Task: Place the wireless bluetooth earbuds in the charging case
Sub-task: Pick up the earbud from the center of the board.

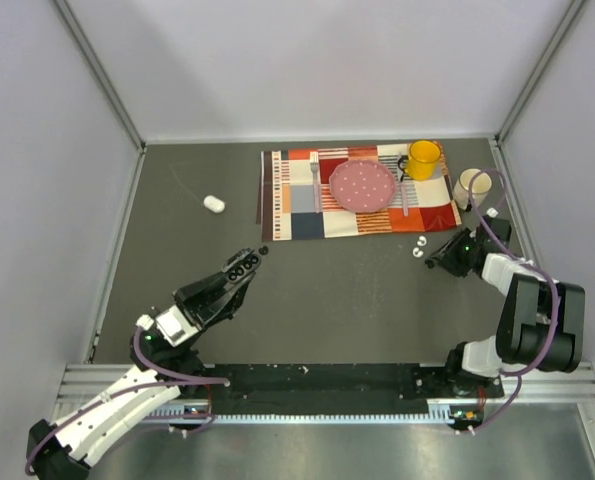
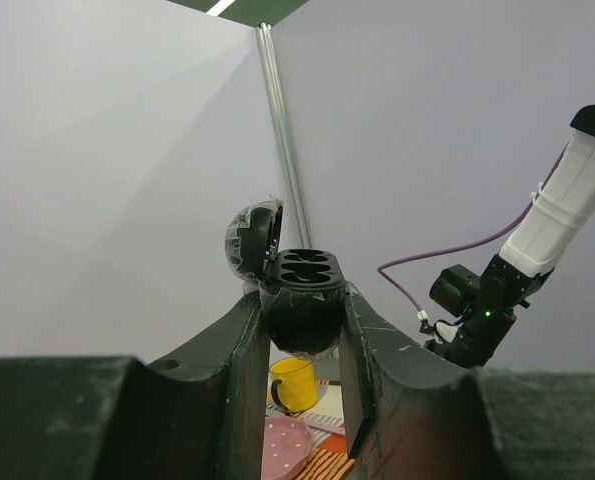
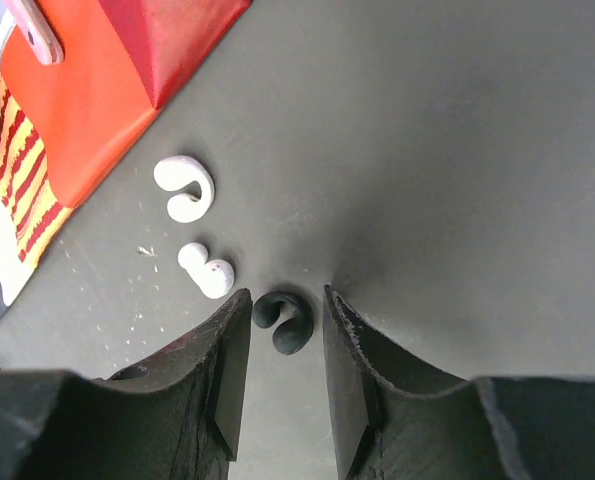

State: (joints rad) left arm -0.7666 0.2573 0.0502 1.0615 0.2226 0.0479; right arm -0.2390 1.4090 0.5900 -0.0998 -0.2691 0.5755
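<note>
My left gripper (image 1: 245, 266) is shut on the black charging case (image 2: 303, 270) and holds it above the table. The case's lid (image 2: 249, 240) is swung open and its two empty sockets face up. My right gripper (image 3: 283, 296) is open and low over the table. A black earbud (image 3: 283, 324) lies between its fingers, with a small gap on each side. Two white earbuds (image 3: 186, 187) (image 3: 208, 271) lie just left of the left finger. In the top view they (image 1: 418, 246) lie beside the right gripper (image 1: 437, 259), and the black earbud is hidden.
A checked placemat (image 1: 297, 215) at the back holds a pink plate (image 1: 362, 186), a yellow mug (image 1: 423, 158) and cutlery. A white cup (image 1: 471, 186) stands to its right. A white oval pod (image 1: 213, 204) lies at the back left. A small black object (image 1: 263, 249) lies near the placemat's corner.
</note>
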